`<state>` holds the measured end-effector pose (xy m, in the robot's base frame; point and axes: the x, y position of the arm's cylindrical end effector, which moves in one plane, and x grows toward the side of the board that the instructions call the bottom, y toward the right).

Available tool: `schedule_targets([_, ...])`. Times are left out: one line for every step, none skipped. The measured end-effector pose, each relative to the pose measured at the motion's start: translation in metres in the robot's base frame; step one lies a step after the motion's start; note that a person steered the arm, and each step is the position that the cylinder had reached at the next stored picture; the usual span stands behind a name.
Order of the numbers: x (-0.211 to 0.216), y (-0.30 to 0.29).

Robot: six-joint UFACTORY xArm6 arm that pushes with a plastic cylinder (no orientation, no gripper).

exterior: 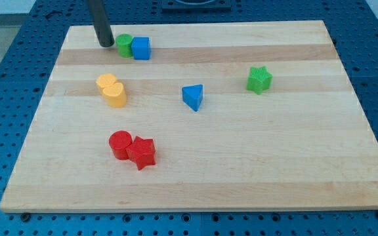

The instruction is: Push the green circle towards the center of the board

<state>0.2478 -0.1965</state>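
Observation:
The green circle (123, 45) sits near the view's top left of the wooden board (241, 164), touching a blue cube (141, 48) on its right. My tip (105, 44) rests on the board just left of the green circle, a small gap apart from it. The dark rod rises from the tip to the view's top edge.
A yellow heart-like block (112, 90) lies below the tip. A blue triangle (193, 97) sits near the board's middle. A green star (259, 79) is at the right. A red circle (119, 144) and a red star (142, 153) touch at lower left.

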Motion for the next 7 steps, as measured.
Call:
schedule_targets([-0.005, 0.012])
schedule_targets([-0.004, 0.038])
schedule_targets([0.017, 0.050])
schedule_targets([0.043, 0.057])
schedule_targets([0.058, 0.077])
schedule_targets([0.059, 0.077])
schedule_targets([0.059, 0.047])
